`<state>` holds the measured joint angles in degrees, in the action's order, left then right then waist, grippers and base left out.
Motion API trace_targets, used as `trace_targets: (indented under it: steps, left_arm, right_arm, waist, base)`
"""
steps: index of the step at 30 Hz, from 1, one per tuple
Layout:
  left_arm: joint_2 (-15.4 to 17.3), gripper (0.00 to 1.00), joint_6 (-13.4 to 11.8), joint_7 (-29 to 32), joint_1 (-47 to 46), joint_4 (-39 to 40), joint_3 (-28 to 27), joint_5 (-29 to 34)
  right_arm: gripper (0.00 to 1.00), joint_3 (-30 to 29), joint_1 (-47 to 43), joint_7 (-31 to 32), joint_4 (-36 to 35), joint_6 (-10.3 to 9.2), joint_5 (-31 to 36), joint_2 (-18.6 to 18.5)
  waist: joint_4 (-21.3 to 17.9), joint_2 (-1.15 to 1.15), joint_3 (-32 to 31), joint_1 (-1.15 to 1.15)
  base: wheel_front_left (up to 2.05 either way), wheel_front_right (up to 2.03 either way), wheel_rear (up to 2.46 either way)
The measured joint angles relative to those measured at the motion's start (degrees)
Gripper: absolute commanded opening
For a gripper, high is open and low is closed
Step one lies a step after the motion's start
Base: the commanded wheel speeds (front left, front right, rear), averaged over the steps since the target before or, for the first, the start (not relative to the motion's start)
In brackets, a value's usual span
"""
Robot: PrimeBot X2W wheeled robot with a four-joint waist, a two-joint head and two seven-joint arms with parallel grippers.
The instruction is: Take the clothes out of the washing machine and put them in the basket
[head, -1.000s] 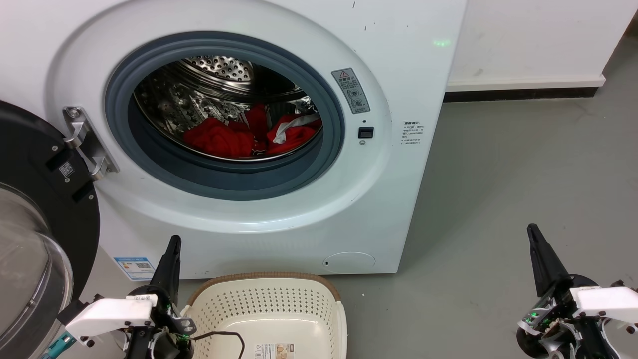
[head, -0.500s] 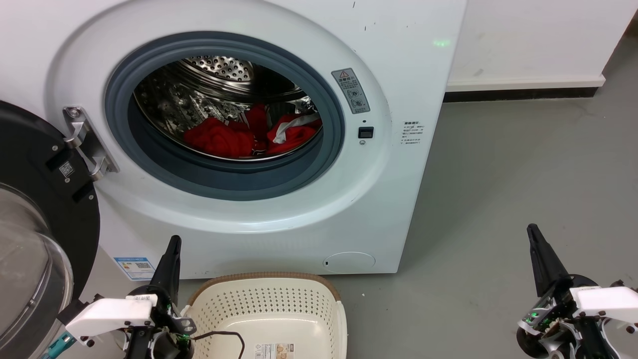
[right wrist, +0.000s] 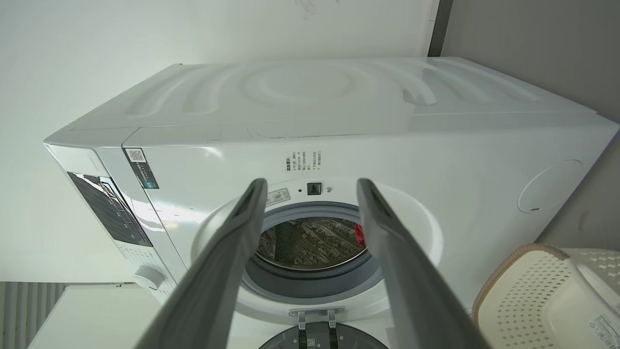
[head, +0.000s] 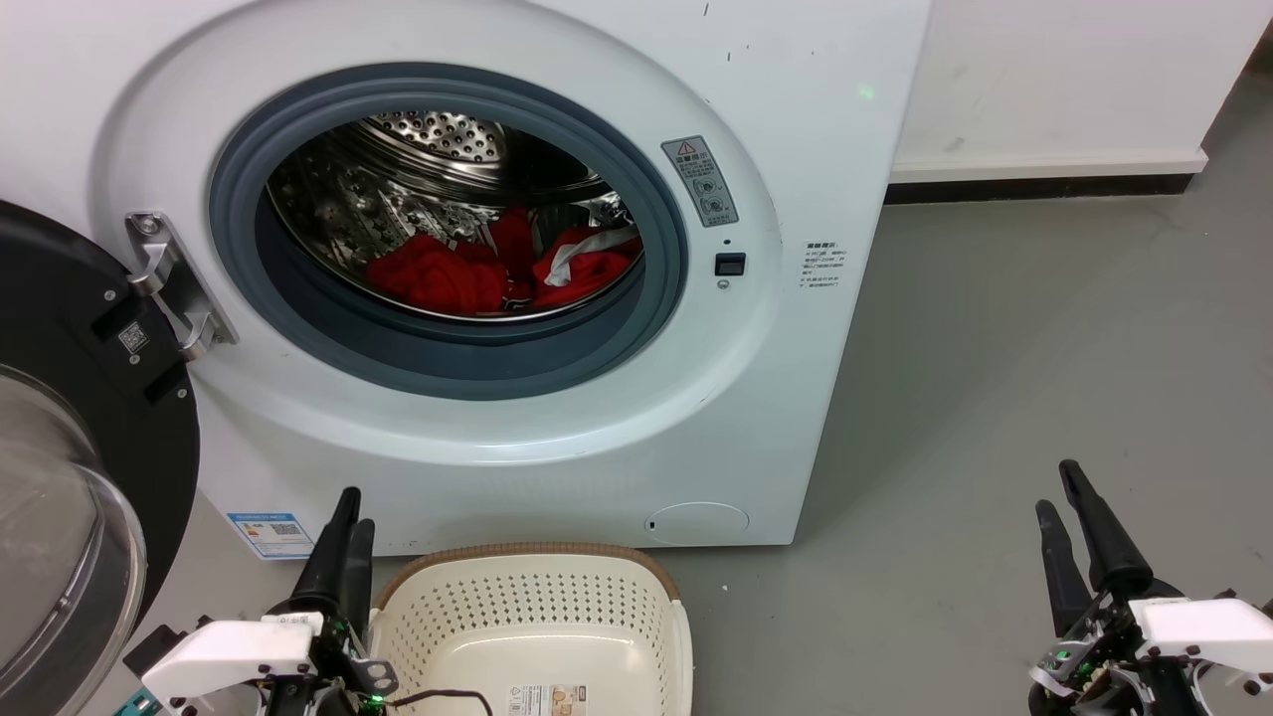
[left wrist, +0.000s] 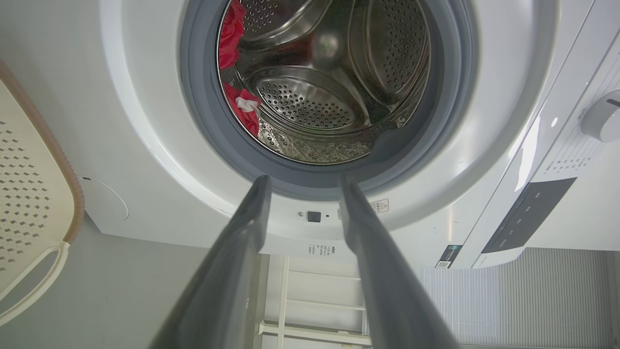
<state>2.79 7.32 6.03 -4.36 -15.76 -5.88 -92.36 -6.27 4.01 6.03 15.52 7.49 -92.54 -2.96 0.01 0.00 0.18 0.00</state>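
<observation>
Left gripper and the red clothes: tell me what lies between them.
Head view: the washing machine's white front and grey rubber ring separate the left gripper from clothes.

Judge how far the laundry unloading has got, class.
Done: the door of the washing machine is open, and the laundry basket waits in front, holding no clothes. In hand: nothing; the left jaws and right jaws stand open, low, outside the machine. Left: all the red clothes lie in the drum.

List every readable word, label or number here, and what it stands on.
No text is readable.
Washer warning sticker: red triangle sign, print too small.
Washer front print: too small.
Washer blue label: QR code, blurred.
Door sticker: QR code.
Basket label: blurred.
</observation>
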Motion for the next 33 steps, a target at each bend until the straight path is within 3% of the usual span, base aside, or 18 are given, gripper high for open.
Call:
trace_targets:
  steps: [9,16,17,27,33]
  left_arm:
    - [-0.01,1.00,0.00,-2.68,0.01,2.42,2.01,1.21]
    - [0.00,1.00,0.00,-4.41,0.01,5.19,2.35,5.69]
    - [0.01,1.00,0.00,-5.19,0.01,6.48,3.02,9.71]
    - [0.01,1.00,0.00,-7.37,0.42,8.06,3.92,21.80]
    - [0.01,1.00,0.00,-9.46,0.44,8.64,4.19,33.34]
  right_arm:
    - [1.00,1.66,-0.87,-2.57,-2.74,0.00,1.92,0.03]
    - [1.00,1.47,-2.01,-4.31,-4.44,0.00,7.23,0.04]
    - [1.00,1.48,-2.07,-5.09,-5.46,0.00,11.03,0.04]
    - [1.00,2.04,-3.22,-7.31,-8.23,0.00,27.00,0.04]
    - [1.00,2.87,-4.31,-9.35,-9.55,0.00,39.55,0.04]
  waist:
    - [0.13,0.00,-0.04,0.00]
    - [0.24,0.00,-0.14,0.00]
    - [0.27,0.00,-0.18,0.00]
    - [0.37,0.00,-0.48,0.00]
    - [0.64,0.00,-0.59,0.00]
  base:
    - [0.00,0.00,0.00]
    - [0.00,0.00,0.00]
    - [0.00,0.00,0.00]
    - [0.00,0.00,0.00]
    - [0.00,0.00,0.00]
